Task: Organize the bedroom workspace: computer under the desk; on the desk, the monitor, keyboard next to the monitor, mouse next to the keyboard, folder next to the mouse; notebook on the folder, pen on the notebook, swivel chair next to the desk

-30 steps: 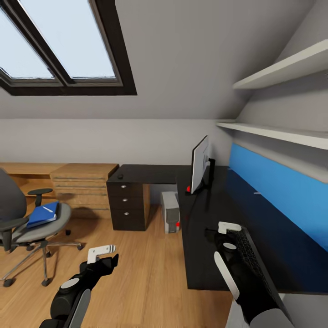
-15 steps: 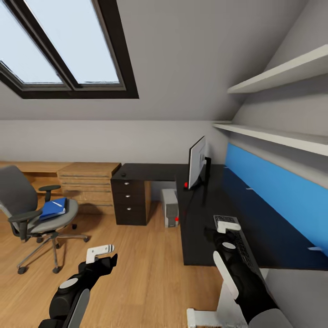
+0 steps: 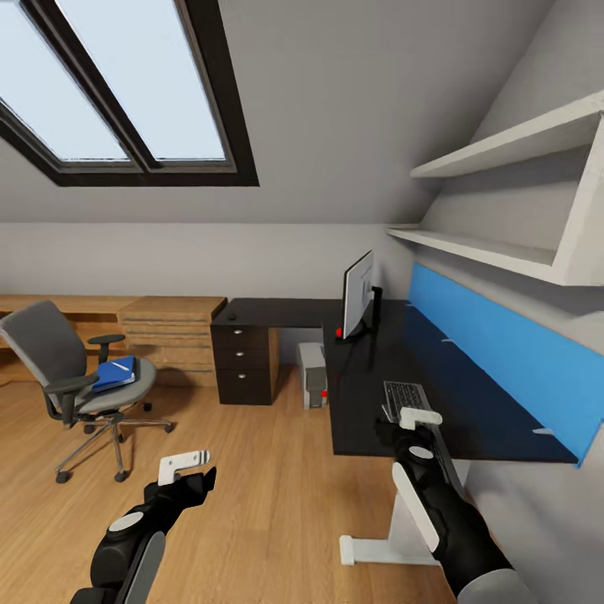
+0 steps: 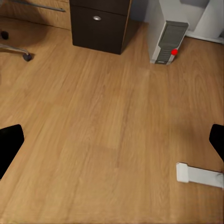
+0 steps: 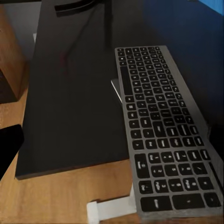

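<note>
The keyboard (image 5: 163,130) lies on the desk (image 3: 369,403), its near end overhanging the edge by the right gripper (image 3: 419,417), whose grip I cannot tell. Left gripper (image 3: 186,463) hangs open, empty. Likely next: nudge it toward the monitor (image 3: 358,294).

desk (image 3: 394,369): we see a glossy black top
floor (image 4: 93,121): we see smooth wood planks
keyboard (image 5: 163,126): matt dark keys
</note>
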You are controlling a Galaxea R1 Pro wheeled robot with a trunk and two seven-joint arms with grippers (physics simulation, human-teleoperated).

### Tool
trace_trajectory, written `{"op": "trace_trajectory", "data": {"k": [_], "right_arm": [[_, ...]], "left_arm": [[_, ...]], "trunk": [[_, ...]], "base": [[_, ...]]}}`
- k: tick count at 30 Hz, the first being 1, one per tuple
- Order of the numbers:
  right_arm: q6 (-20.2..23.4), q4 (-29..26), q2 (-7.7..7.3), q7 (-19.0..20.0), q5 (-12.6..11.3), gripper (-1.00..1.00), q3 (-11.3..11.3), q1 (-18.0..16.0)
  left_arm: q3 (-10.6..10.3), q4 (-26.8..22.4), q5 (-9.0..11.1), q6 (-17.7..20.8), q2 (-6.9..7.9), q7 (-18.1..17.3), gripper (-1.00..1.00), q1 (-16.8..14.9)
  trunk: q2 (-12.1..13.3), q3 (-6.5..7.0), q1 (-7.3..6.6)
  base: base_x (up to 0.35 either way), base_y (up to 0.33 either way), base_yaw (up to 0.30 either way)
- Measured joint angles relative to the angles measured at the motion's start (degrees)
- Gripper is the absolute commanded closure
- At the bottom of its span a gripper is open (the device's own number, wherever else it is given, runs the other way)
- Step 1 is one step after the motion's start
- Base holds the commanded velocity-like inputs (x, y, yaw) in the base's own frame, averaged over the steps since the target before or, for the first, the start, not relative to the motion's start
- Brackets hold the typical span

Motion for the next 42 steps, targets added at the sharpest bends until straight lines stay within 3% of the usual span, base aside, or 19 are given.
{"op": "trace_trajectory", "data": {"k": [12, 15, 22, 26, 28, 31, 33, 35, 38, 40, 42], "right_arm": [[-0.2, -0.3, 0.56, -0.1, 0.0, -1.0, -0.2, 0.0], [-0.2, -0.8, 0.7, -0.1, -0.3, -1.0, -0.3, 0.0], [-0.3, -1.3, 0.7, -0.1, -3.4, -1.0, -0.7, 0.0], [-0.3, -1.4, 0.32, 0.0, -8.6, -1.0, -1.2, 0.0], [-0.4, -1.4, -1.1, 0.1, -14.0, -1.0, -1.8, 0.1], [-0.4, -1.5, -2.74, 0.3, -18.1, -1.0, -2.1, 0.2], [-0.6, -1.5, -7.5, 0.5, -30.1, -1.0, -2.4, 0.7], [-0.6, -1.6, -9.0, 0.5, -33.6, -1.0, -2.4, 0.7], [-0.7, -1.5, -12.94, 0.9, -42.9, -1.0, -2.4, 0.9], [-0.7, -1.4, -14.54, 1.9, -46.1, -1.0, -2.4, 0.9], [-0.7, -1.3, -15.38, 2.8, -47.5, -1.0, -2.4, 1.1]], "left_arm": [[0.3, 0.0, 0.0, 0.0, -0.02, 0.0, -1.0, 0.0], [0.3, 0.0, 0.0, 0.0, -0.02, 0.0, -1.0, 0.0], [0.2, -0.1, 0.0, 0.0, -0.02, 0.0, -1.0, 0.0], [0.1, -0.2, 0.0, -0.1, -0.07, 0.0, -1.0, 0.0], [0.0, -0.2, 0.1, -0.1, -0.14, -0.1, -1.0, 0.0], [-0.1, -0.2, 0.1, -0.2, -0.16, 0.0, -1.0, 0.0], [-0.2, -0.2, 0.1, -0.2, -0.18, 0.0, -1.0, 0.0], [-0.2, -0.2, 0.1, -0.2, -0.18, 0.0, -1.0, 0.0], [-0.2, -0.2, 0.1, -0.2, -0.19, 0.0, -1.0, 0.0], [-0.2, -0.2, 0.1, -0.3, -0.19, 0.0, -1.0, 0.0], [-0.3, -0.2, 0.1, -0.3, -0.19, 0.0, -1.0, 0.0]], "trunk": [[4.8, 1.28, -2.67], [4.8, 1.02, -2.68], [4.8, 0.4, -2.68], [4.8, 0.24, -2.68], [4.0, -0.14, -2.25], [2.8, -0.69, -1.59], [2.0, -1.05, -1.15], [1.2, -1.41, -0.71], [0.0, -1.95, -0.05], [-0.8, -2.31, 0.39], [-1.6, -2.67, 0.83]], "base": [[-0.151, 0.0, 0.0], [-0.014, 0.0, 0.0], [-0.004, 0.0, 0.0], [0.0, 0.0, 0.0], [0.0, 0.0, 0.0], [0.0, 0.0, 0.0], [0.0, 0.0, 0.0], [0.0, 0.0, 0.0], [0.0, 0.0, 0.0], [0.0, 0.0, 0.0], [0.0, 0.0, 0.0]]}}
